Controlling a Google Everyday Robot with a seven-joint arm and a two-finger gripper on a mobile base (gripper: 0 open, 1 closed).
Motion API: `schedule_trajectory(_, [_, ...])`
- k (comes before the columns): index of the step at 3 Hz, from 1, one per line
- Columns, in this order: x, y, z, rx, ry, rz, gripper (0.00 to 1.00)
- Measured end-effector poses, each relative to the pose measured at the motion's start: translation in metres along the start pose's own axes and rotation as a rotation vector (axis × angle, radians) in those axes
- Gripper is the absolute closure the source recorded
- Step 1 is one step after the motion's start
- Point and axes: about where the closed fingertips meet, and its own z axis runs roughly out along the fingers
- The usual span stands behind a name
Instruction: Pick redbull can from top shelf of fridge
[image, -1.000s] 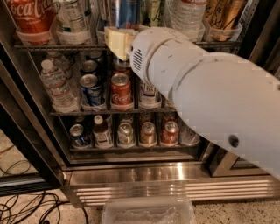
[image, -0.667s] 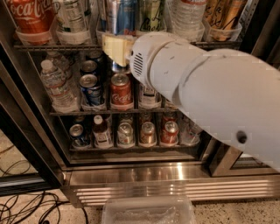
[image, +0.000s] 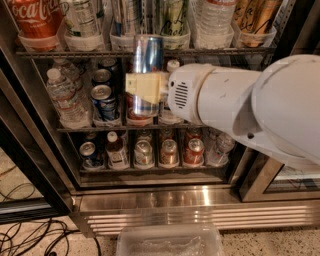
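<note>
The redbull can (image: 148, 55) was held upright just in front of the racks of the fridge (image: 160, 200). It was gripped at its middle by the gripper (image: 146, 88), whose pale yellow fingers (image: 140, 86) were closed on it. The top of the can was level with the front rail of the top shelf (image: 220, 50), outside the row of clear holders (image: 254, 38). Its lower half was set before the rack beneath. The gripper was carried by a bulky white arm (image: 250, 105) that was stretched in from the right and covered that side of the middle rack.

At the left end of the top shelf a cola can (image: 34, 17) was seated in a holder. On the middle rack a water bottle (image: 64, 97) was stood at the left, with a blue can (image: 105, 100) just beside it. Short cans (image: 194, 151) were lined along the lowest rack. On the floor a clear plastic tub (image: 170, 241) was placed before the ribbed grille, and dark cables (image: 30, 237) were strewn to its left.
</note>
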Motion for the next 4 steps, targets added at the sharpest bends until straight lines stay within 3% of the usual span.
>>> schedule_trajectory(2, [0.047,0.006,-0.014,-0.233,0.207,0.122,1.00])
schedule_trajectory(3, [0.063,0.018,-0.026,-0.355,0.298,0.121,1.00])
schedule_trajectory(4, [0.081,0.040,-0.038,-0.435,0.404,0.062,1.00])
